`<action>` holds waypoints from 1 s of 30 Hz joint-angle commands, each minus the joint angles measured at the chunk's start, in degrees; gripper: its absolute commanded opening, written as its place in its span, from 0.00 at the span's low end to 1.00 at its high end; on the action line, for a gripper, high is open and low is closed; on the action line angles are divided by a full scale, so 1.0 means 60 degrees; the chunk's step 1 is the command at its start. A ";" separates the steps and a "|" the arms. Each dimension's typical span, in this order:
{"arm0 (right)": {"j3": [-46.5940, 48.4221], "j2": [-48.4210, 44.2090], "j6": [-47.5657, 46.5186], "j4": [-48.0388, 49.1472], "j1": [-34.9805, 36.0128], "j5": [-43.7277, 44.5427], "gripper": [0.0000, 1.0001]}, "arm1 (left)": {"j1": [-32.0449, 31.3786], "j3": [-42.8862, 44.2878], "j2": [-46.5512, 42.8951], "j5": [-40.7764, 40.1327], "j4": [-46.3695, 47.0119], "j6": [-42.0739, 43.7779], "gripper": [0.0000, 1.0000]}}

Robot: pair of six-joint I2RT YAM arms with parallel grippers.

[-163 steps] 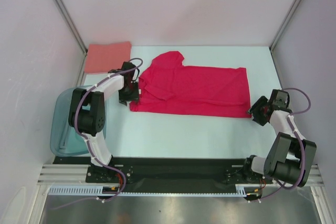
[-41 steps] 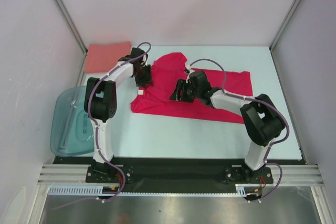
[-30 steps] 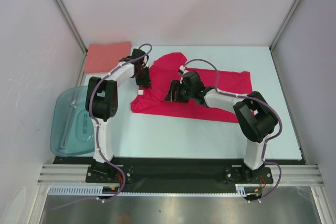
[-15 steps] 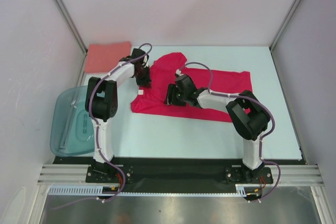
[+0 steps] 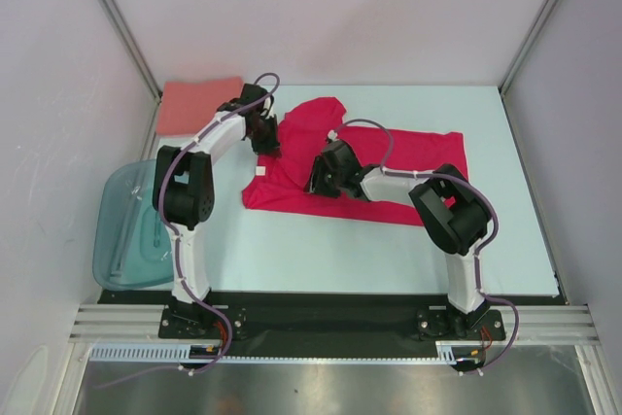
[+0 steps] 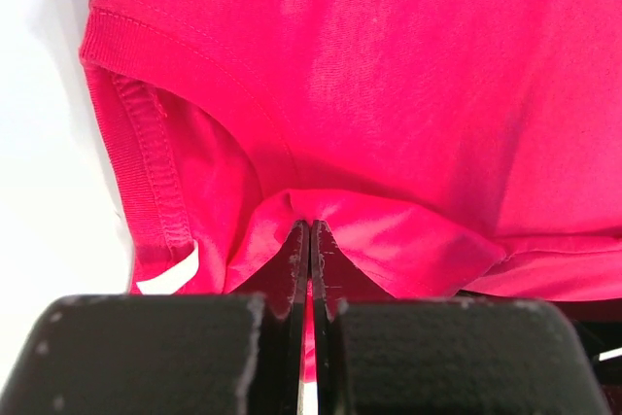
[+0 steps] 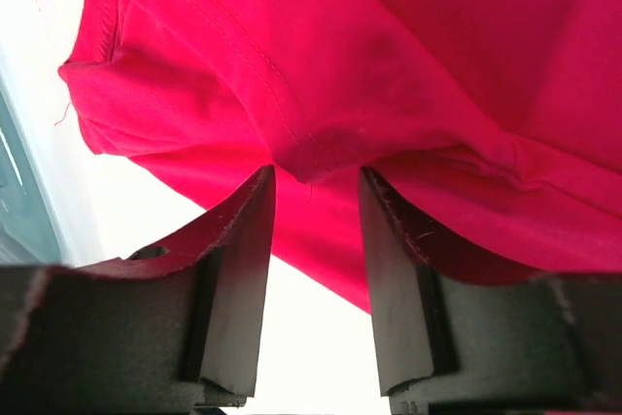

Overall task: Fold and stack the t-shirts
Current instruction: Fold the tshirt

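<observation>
Our left tool (image 6: 309,230) is pinched tight on a fold of the crimson t-shirt (image 5: 398,167) right by its collar. Our right tool (image 7: 316,177) has its jaws apart, straddling a bunched ridge of the same shirt, which lies spread across the middle of the table (image 5: 340,250). The salmon-pink t-shirt (image 5: 199,104) sits folded in the far left corner near the left tool, open table shows along the near edge and at the right with walls (image 5: 58,94) hemming in three sides, and the teal tub (image 5: 121,230) sits at the left edge apart from both shirts, though we can't tell what's in it.
</observation>
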 commanded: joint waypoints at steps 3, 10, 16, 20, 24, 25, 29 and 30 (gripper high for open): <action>0.0372 0.0183 0.0368 0.0493 0.0016 0.0190 0.43 | -0.0099 0.0194 -0.0752 0.0264 0.0019 -0.0134 0.00; 0.0416 0.0286 0.0559 0.0522 -0.0086 0.0234 0.31 | -0.0187 0.0121 -0.0942 0.0308 0.0034 -0.0192 0.01; -0.0052 -0.0226 0.0866 0.0946 -0.0306 -0.0014 0.04 | -0.0231 0.0194 -0.1074 0.0513 0.0239 -0.0251 0.00; -0.0257 -0.0432 0.1013 0.1079 -0.0482 -0.0176 0.00 | -0.0289 0.0326 -0.0972 0.0631 0.0371 -0.0383 0.00; -0.0652 -0.0666 0.1261 0.1400 -0.0658 -0.0366 0.00 | -0.0333 0.0603 -0.0855 0.0689 0.0400 -0.0544 0.00; -0.0697 -0.0695 0.1306 0.1459 -0.0687 -0.0396 0.00 | -0.0333 0.0662 -0.0840 0.0675 0.0386 -0.0559 0.00; -0.0814 -0.0841 0.1365 0.1606 -0.0790 -0.0499 0.00 | -0.0377 0.0970 -0.0738 0.0675 0.0386 -0.0661 0.01; -0.0858 -0.0871 0.1379 0.1650 -0.0790 -0.0513 0.00 | -0.0377 0.1086 -0.0679 0.0675 0.0386 -0.0690 0.00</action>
